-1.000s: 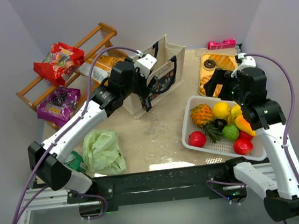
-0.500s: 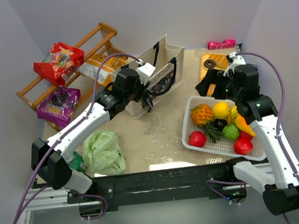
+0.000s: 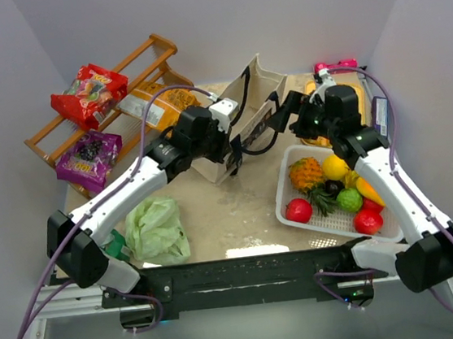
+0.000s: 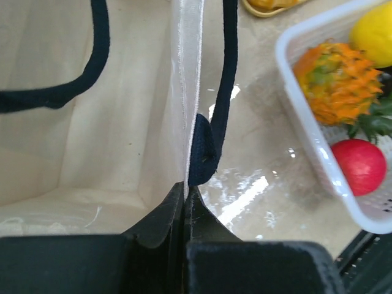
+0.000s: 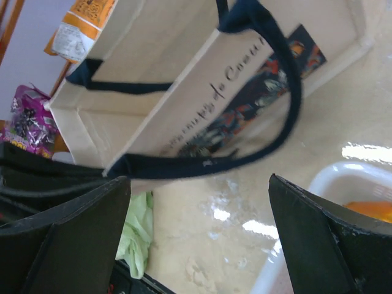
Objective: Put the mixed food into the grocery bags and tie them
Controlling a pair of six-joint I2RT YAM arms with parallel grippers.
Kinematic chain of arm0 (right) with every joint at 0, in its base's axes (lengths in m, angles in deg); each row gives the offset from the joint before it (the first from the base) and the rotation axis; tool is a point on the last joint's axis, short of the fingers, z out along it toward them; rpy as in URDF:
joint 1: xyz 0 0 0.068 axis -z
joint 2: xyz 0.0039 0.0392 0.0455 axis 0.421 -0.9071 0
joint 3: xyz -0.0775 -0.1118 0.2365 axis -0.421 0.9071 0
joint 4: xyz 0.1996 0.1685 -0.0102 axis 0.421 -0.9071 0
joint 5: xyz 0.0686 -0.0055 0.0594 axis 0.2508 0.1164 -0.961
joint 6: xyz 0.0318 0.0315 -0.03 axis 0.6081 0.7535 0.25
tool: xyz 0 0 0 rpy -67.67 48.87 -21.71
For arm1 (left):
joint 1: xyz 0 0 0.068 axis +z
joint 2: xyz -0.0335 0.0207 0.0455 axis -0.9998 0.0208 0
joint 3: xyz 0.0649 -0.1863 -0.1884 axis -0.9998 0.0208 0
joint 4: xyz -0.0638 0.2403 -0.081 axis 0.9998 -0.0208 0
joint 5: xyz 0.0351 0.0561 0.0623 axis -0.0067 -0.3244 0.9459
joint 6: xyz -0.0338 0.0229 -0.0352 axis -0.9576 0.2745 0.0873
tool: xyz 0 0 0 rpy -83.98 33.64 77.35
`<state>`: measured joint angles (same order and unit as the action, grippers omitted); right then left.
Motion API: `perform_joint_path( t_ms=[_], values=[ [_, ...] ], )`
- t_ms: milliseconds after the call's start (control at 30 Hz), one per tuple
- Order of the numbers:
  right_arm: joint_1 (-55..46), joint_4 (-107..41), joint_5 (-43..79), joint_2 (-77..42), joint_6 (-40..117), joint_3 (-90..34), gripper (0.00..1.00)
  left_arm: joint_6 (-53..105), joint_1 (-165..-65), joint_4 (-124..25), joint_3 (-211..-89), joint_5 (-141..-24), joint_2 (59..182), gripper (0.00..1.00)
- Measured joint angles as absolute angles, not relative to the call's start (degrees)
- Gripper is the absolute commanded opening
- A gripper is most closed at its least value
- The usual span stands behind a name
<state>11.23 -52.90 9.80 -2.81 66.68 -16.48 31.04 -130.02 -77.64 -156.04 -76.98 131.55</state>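
The beige canvas tote [image 3: 256,101] stands mid-table, tilted, mouth up. My left gripper [image 3: 229,150] is shut on the tote's near side wall [image 4: 185,104], right beside a black strap [image 4: 227,86]; the jaws [image 4: 185,188] pinch the fabric edge. My right gripper [image 3: 287,112] hangs open by the tote's printed side [image 5: 202,116], with the same strap [image 5: 289,113] looping just beyond its fingers [image 5: 199,180]. The pale green plastic bag [image 3: 156,226] lies crumpled at the near left. Red [image 3: 89,93], purple [image 3: 87,157] and orange-yellow [image 3: 159,103] snack packets rest on the rack.
A wooden rack [image 3: 150,50] holds the packets at the back left. A white mesh basket [image 3: 287,181] with a pineapple [image 3: 305,174] and other toy fruit sits at the right. A pink object [image 3: 335,66] lies at the back right. The walls close in on three sides.
My left gripper has shut on the tote's wall. The right arm has swung left from over the basket to the tote, staying open. The tote has tipped and turned slightly.
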Motion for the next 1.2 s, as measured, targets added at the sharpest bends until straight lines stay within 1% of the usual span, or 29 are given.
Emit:
perform_joint_path(
  t_ms=[267, 333, 367, 400, 433, 467, 500, 533, 567, 600, 667, 733, 833, 900, 967, 1067, 1200],
  values=[
    [6.4, -48.8, 13.9, -10.9, 70.1, -18.1, 0.96, 25.0, -134.2, -75.6, -156.0, -80.6, 131.6, 0.00],
    [5.8, -47.8, 14.6, -12.8, 70.6, -18.1, 0.86, 25.0, -135.0, -74.8, -156.0, -81.1, 131.6, 0.00],
    [5.6, -47.5, 15.3, -13.9, 70.8, -18.2, 0.73, 25.1, -135.6, -74.6, -156.0, -81.5, 131.6, 0.00],
    [5.4, -47.2, 15.4, -15.2, 71.2, -18.4, 0.64, 25.3, -135.9, -74.5, -156.0, -81.5, 131.6, 0.00],
    [5.3, -47.1, 15.6, -16.1, 71.1, -18.8, 0.55, 25.5, -136.2, -74.5, -155.9, -81.7, 131.6, 0.04],
    [5.2, -47.0, 15.7, -17.3, 71.4, -19.1, 0.43, 25.8, -136.5, -74.4, -155.9, -81.8, 131.6, 0.22],
    [5.1, -46.8, 15.8, -18.3, 71.4, -19.4, 0.23, 26.6, -136.7, -74.4, -155.9, -81.8, 131.6, 0.35],
    [5.0, -46.8, 15.9, -19.2, 71.4, -19.6, 0.18, 27.4, -136.9, -74.4, -155.9, -81.8, 131.6, 0.49],
    [5.0, -46.8, 16.0, -19.8, 71.2, -19.6, 0.15, 28.3, -137.0, -74.1, -155.9, -81.6, 131.4, 0.76],
    [5.0, -46.8, 16.1, -20.2, 71.1, -19.7, 0.10, 29.5, -137.1, -74.1, -155.9, -80.8, 131.1, 0.84],
    [4.9, -47.2, 16.0, -20.6, 70.8, -19.7, 0.06, 31.6, -137.3, -74.8, -156.0, -77.5, 129.4, 1.00],
    [4.7, -47.7, 15.3, -20.3, 69.9, -19.7, 0.00, 33.4, -137.1, -76.2, -157.0, -72.8, 127.3, 1.00],
    [4.0, -48.7, 13.6, -19.5, 67.8, -19.7, 0.00, 35.0, -132.6, -79.7, -161.9, -69.0, 124.4, 1.00],
    [3.3, -50.4, 12.3, -18.3, 66.0, -19.6, 0.00, 35.7, -125.3, -80.3, -166.4, -67.5, 122.9, 1.00],
    [2.6, -52.1, 11.3, -16.8, 64.3, -19.4, 0.00, 36.7, -117.5, -80.9, -171.0, -62.8, 121.6, 1.00],
    [1.8, -54.3, 9.1, -13.3, 62.2, -18.1, 0.00, 38.2, -113.0, -83.2, -176.8, -57.2, 120.9, 1.00],
    [1.6, -55.7, 7.4, -9.7, 60.3, -17.3, 0.00, 39.8, -108.4, -86.2, -183.4, -53.9, 122.5, 1.00]
  ],
)
